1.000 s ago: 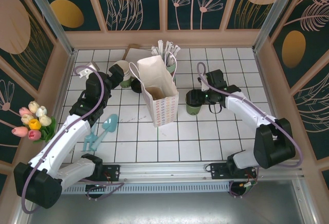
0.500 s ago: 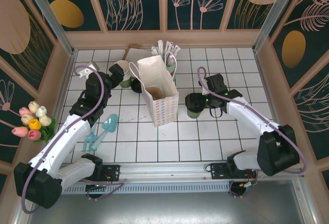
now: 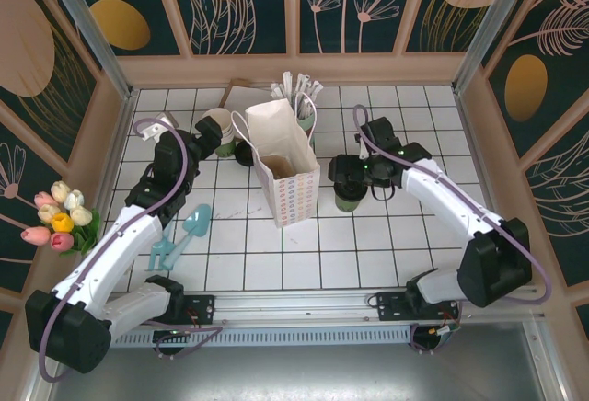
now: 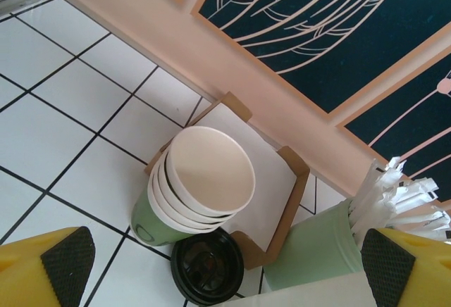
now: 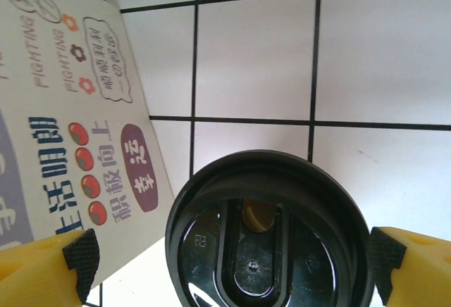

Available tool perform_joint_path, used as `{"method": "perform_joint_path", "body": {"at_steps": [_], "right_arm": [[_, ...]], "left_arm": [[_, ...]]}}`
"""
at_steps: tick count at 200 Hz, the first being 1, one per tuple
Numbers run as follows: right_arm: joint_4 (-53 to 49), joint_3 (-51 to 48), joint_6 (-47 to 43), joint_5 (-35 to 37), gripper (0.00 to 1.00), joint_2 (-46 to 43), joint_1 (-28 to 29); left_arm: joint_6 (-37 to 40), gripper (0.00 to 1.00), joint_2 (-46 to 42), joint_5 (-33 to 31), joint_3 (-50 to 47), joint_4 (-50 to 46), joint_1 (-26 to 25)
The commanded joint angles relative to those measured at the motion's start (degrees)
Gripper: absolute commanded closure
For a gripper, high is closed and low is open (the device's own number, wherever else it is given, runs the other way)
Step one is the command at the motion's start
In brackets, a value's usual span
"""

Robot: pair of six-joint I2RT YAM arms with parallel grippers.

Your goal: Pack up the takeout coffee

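The takeout coffee, a dark green cup under a black lid, stands on the white tiles just right of the paper bag. My right gripper hovers over it, open. In the right wrist view its two padded fingertips stand wide on either side of the lid without touching it, and the lid is closer to the right-hand one. My left gripper is open behind the bag's left side, above a stack of lidless cups and a loose black lid.
A pale green cup of white wrapped sticks stands behind the bag, and a brown cardboard tray lies by the cup stack. Teal plastic pieces lie front left. Tulips sit by the left wall. Wooden walls enclose the table.
My right gripper has risen slightly over the coffee cup's lid, with its jaws spread wider. The left arm and the cup have stayed put.
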Motion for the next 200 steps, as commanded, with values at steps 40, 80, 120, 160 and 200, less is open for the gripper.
{"method": "perform_joint_path", "body": {"at_steps": [40, 80, 120, 160, 200], "right_arm": [[-15.07, 8.69, 0.06, 2.80, 0.01, 6.88, 0.88], [-16.89, 10.99, -2.01, -0.14, 0.01, 9.75, 1.61], [-18.74, 11.64, -2.59, 2.81, 0.01, 11.75, 2.33], [-18.59, 11.31, -2.38, 2.17, 0.01, 12.07, 2.40], [-18.22, 11.44, -1.31, 0.42, 0.01, 12.54, 2.45]], "left_arm": [[1.11, 0.01, 0.53, -0.53, -0.72, -0.41, 0.17], [1.56, 0.01, 0.11, 0.18, -1.76, 1.01, 0.18], [5.75, 0.01, -0.29, 10.08, -3.49, 6.91, 0.18], [10.71, 0.01, -1.86, 16.60, -2.64, 7.18, 0.18], [12.41, 0.01, -3.27, 14.65, -2.52, 5.59, 0.18]]}}
